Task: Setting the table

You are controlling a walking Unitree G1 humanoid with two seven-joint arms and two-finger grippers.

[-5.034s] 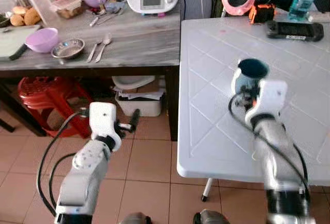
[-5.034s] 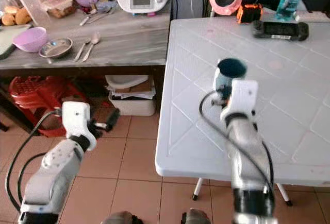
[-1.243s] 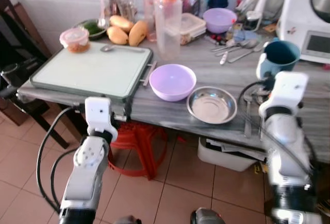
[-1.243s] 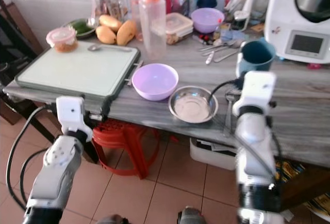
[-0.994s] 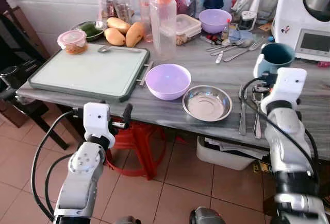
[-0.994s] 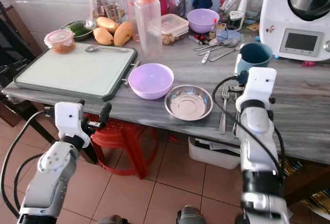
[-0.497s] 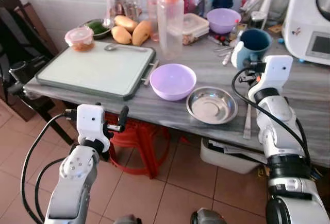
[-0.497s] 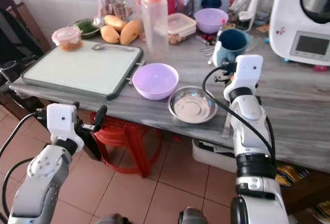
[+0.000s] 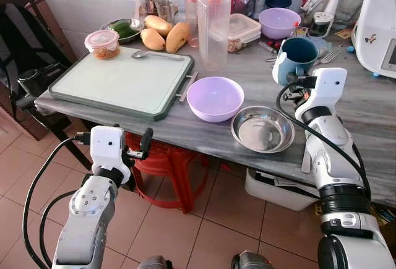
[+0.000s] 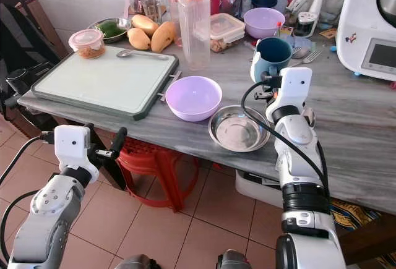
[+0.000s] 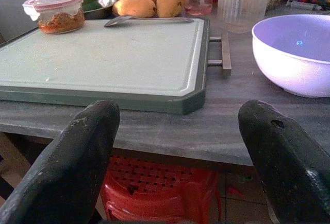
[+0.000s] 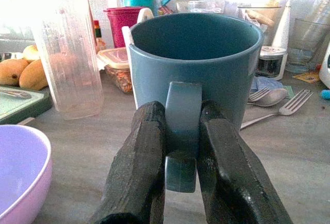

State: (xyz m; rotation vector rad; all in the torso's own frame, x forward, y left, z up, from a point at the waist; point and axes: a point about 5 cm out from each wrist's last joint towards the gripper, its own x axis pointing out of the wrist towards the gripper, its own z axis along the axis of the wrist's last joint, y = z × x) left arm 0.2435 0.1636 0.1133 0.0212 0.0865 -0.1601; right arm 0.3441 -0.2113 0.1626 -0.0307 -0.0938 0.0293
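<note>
Broadly, a grey wood-grain counter (image 9: 154, 123) carries everything, and a white kitchen machine (image 10: 374, 31) stands at its far right corner. A green-rimmed cutting board (image 9: 120, 82) takes up the counter's left end, reaching almost to the front edge. A clear plastic jug with an orange lid (image 9: 213, 21) stands just past the board's far right corner. A lilac bowl (image 9: 215, 98) sits beside the board's right side, near the front edge, and a steel dish (image 9: 263, 129) lies just right of it, closer to the edge. A red stool (image 9: 170, 170) stands on the tiled floor under the counter.

The right gripper (image 12: 178, 157) is clenched on the handle of the blue mug (image 12: 198, 64), holding it upright over the counter behind the steel dish; whether its base touches the counter cannot be told. The left gripper (image 11: 178, 147) hangs just in front of the counter's front edge, above the height of its top, its two fingers spread wide and grasping nothing.

Smaller items line the back edge: a second lilac bowl (image 9: 278, 23), mangoes (image 9: 164, 36), a lidded tub (image 9: 103, 44), and a spoon (image 9: 156, 54) on the board's far edge.
</note>
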